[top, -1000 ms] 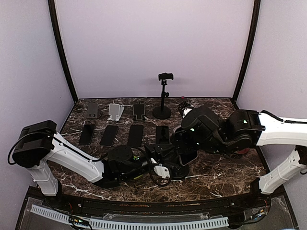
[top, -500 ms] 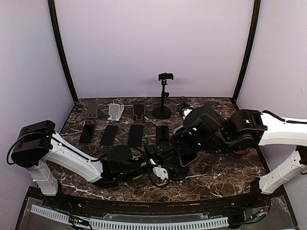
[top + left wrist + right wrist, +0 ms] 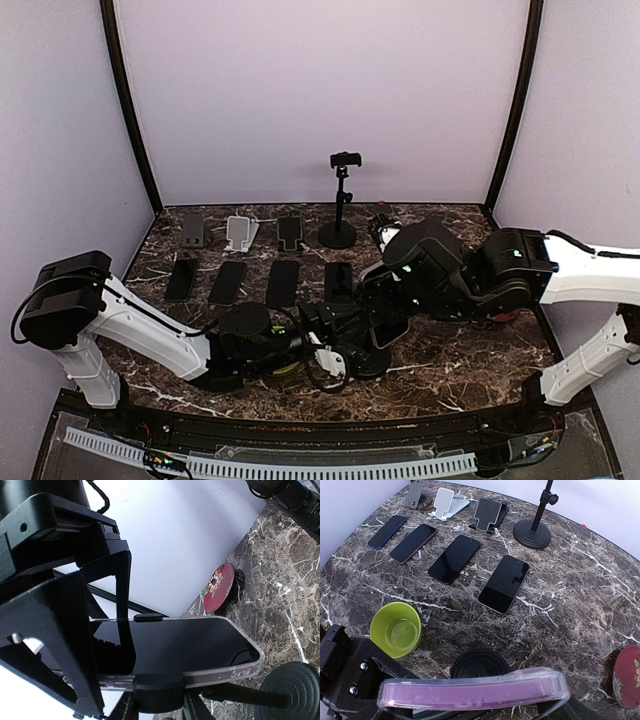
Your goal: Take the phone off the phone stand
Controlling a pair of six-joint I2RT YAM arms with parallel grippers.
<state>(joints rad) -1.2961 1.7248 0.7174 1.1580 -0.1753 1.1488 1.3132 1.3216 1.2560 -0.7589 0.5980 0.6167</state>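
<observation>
The phone (image 3: pixel 470 692), in a clear case with a purple back, sits upright in the clamp of the black phone stand, above its round base (image 3: pixel 480 666). From the left wrist its dark screen (image 3: pixel 190 645) faces me, with clamp pads on both long edges and the base (image 3: pixel 295 690) at lower right. My left gripper (image 3: pixel 335 342) is beside the stand. Its black fingers (image 3: pixel 124 610) are closed around the holder end behind the phone. My right gripper (image 3: pixel 388 318) comes from the right. The phone's edge fills the space between its jaws, and its fingers are mostly hidden.
A green cup (image 3: pixel 396 630) stands just left of the stand base. Several phones (image 3: pixel 504 584) lie flat in a row behind it. Small desk stands (image 3: pixel 445 502) and a tall pole stand (image 3: pixel 342 200) line the back. A red coaster (image 3: pixel 627 680) lies at the right.
The right arm has edged slightly right. The left arm's elbow has drifted a little left and down. Neither gripper's jaws have changed.
</observation>
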